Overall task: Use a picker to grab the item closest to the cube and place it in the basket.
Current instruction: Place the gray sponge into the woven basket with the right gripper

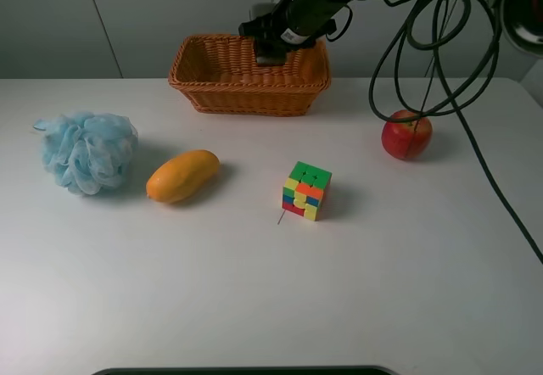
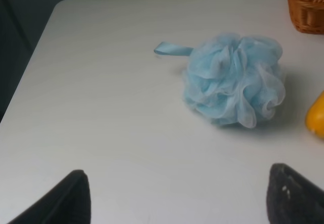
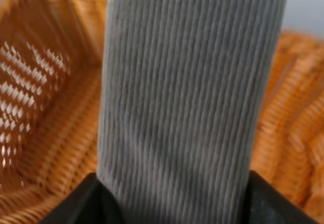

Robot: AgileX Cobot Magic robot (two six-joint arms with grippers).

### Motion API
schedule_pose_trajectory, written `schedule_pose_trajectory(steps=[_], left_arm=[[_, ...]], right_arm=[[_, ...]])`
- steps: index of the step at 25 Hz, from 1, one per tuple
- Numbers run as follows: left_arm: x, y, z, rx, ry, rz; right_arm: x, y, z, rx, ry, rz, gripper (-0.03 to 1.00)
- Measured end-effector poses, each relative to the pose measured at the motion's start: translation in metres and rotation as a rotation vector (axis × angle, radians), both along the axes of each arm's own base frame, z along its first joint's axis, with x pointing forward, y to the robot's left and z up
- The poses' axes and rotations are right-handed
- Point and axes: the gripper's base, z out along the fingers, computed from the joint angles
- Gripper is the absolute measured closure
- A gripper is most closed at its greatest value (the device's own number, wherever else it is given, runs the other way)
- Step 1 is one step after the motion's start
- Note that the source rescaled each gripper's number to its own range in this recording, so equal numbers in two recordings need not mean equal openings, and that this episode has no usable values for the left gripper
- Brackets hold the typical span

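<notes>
My right gripper point(image 1: 273, 44) hangs over the wicker basket point(image 1: 197, 82) at the back of the table, shut on a grey ribbed item point(image 3: 187, 92). In the right wrist view the item fills the middle of the frame, with the basket's inside point(image 3: 45, 82) below and around it. The multicoloured cube point(image 1: 306, 191) sits on the white table in front of the basket. My left gripper point(image 2: 177, 198) is open and empty, its fingertips point(image 2: 66, 198) high over the table near the left edge. It does not show in the exterior view.
A blue mesh bath puff point(image 1: 85, 150) lies at the left, also in the left wrist view point(image 2: 233, 79). An orange mango point(image 1: 181, 175) lies beside it. A red apple point(image 1: 406, 134) sits at the right, under hanging black cables point(image 1: 441, 61).
</notes>
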Motion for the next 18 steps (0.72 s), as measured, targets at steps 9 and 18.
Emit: schedule_pose_trajectory(steps=[9, 18], left_arm=[[0.0, 0.0, 0.0, 0.0, 0.0, 0.0], [0.0, 0.0, 0.0, 0.0, 0.0, 0.0]], right_arm=[[-0.0002, 0.0009, -0.0042, 0.0, 0.021, 0.0, 0.89], [-0.0011, 0.0012, -0.0048, -0.004, 0.03, 0.01, -0.03]])
